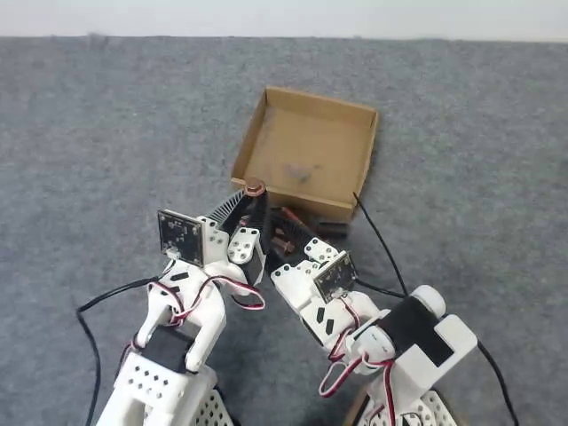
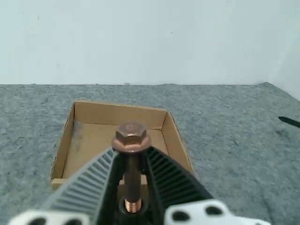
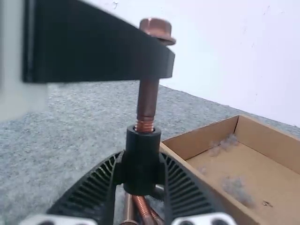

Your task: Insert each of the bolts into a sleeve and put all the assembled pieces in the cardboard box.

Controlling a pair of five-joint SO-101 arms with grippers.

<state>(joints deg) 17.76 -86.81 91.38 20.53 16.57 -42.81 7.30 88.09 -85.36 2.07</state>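
Observation:
My left gripper point(image 2: 131, 154) is shut on a copper bolt point(image 2: 131, 140) held upright, head on top, just in front of the cardboard box point(image 2: 119, 110). My right gripper point(image 3: 141, 161) is shut on a black sleeve point(image 3: 141, 154) directly below it. The bolt's point(image 3: 148, 96) threaded tip sits at the sleeve's top opening. In the high view the left gripper point(image 1: 253, 202) and the bolt point(image 1: 255, 188) are by the box's point(image 1: 306, 99) near wall, with the right gripper point(image 1: 282, 240) close beside.
Loose bolts point(image 3: 140, 208) lie on the grey carpet under my right gripper. More dark pieces point(image 1: 324, 226) rest against the box's near wall. The box floor point(image 3: 243, 164) holds only some fuzz. Black cables point(image 1: 377, 240) trail to the right.

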